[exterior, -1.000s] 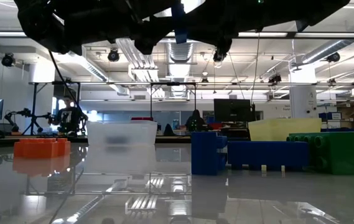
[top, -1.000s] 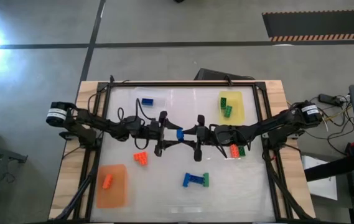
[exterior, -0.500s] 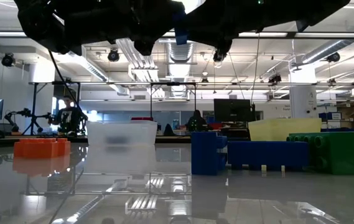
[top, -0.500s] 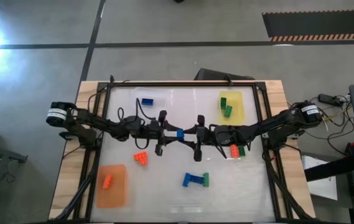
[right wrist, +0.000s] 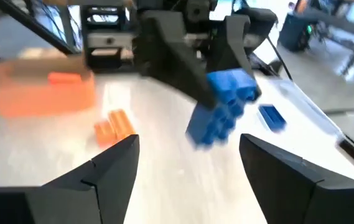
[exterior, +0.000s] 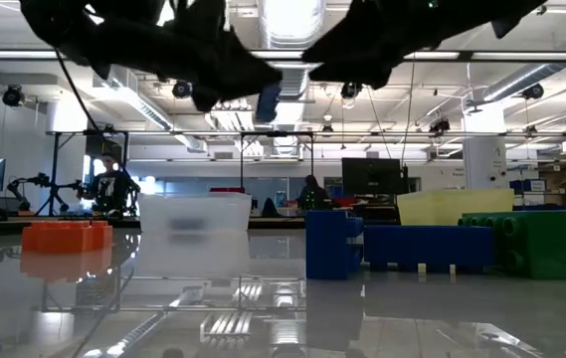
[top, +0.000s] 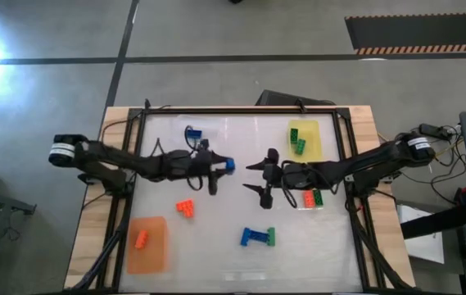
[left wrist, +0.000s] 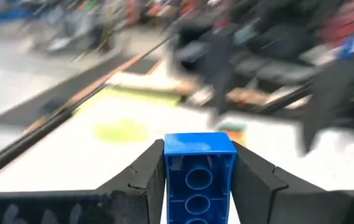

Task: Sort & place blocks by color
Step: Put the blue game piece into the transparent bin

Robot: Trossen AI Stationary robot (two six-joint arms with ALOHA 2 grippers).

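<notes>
My left gripper [top: 225, 165] is shut on a blue studded block [top: 229, 165], above the table's middle; the low view shows that block [exterior: 268, 100] high off the surface. My right gripper [top: 258, 177] is open just right of it, its fingers spread and touching nothing. In the right wrist view the held block [right wrist: 222, 104] hangs beyond my open right fingers. Other blocks lie flat: blue [top: 192, 133] in the clear bin, green [top: 298, 141] in the yellow bin, orange [top: 142, 239] in the orange bin, and a loose orange one [top: 185, 208]. My left gripper pinches the blue block by its two long sides [left wrist: 172, 177] between its two fingers [left wrist: 148, 173]. The fingers lie about level and point toward the table's right. The block is lifted clear, its free end [left wrist: 198, 143] sticking out past the fingertips and its hollow underside facing the wrist camera.
A blue and green pair [top: 257, 237] lies near the table's near edge, and an orange and green pair [top: 310, 197] lies under the right arm. The orange bin [top: 148, 254] is at the near left, the yellow bin [top: 308, 152] at the far right.
The two grippers met at the blue block over the table's middle. Now they have drawn apart: the left gripper has moved toward the table's left and far edge, taking the block with it, and the right gripper has backed off toward the right without it.
</notes>
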